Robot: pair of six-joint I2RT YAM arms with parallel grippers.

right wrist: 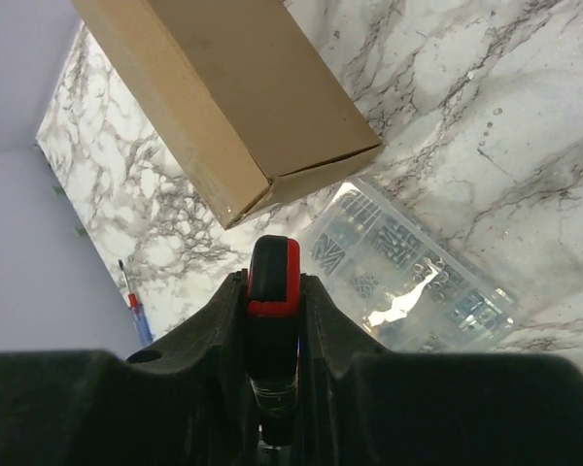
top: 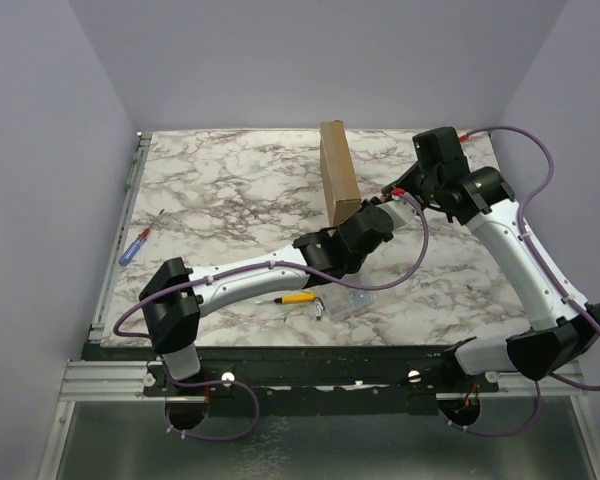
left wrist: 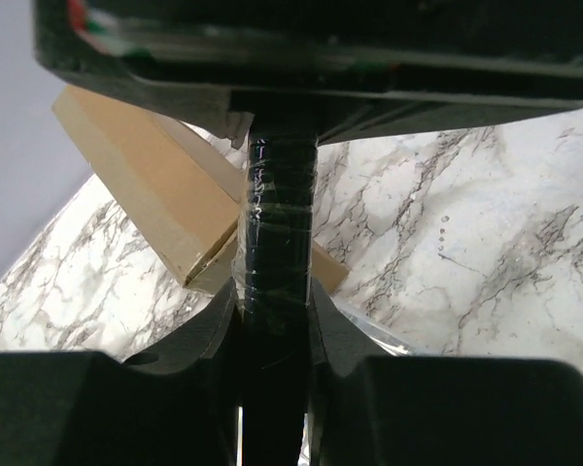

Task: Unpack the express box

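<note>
When you look down from the top camera, your left pincer (top: 383,212) and right pincer (top: 400,191) meet nose to nose. The express box (top: 338,172) stands on its long edge just to their left, closed up. Well back from the left pincer toward the bases, beside its forearm, lie a yellow-handled tool (top: 298,298) and a clear case (top: 342,305). A blue screwdriver (top: 132,245) lies far off to the left. From this height you cannot tell how either pair of jaws stands.

In the left wrist view, your left pincer (left wrist: 272,291) is clamped around a dark film-wrapped bar (left wrist: 277,223). The bar runs straight ahead to black hardware across the top of the frame. The box (left wrist: 146,184) sits ahead and to the left of the fingers, on the marble table (left wrist: 486,243).

In the right wrist view, your right pincer (right wrist: 272,291) is closed on a red-and-black handle (right wrist: 272,277). The box (right wrist: 243,97) lies ahead and slightly left, a flap seam showing at its near end. The clear case (right wrist: 408,272) lies ahead to the right, seemingly just beside that near corner. The screwdriver (right wrist: 134,309) is off to the left.
</note>
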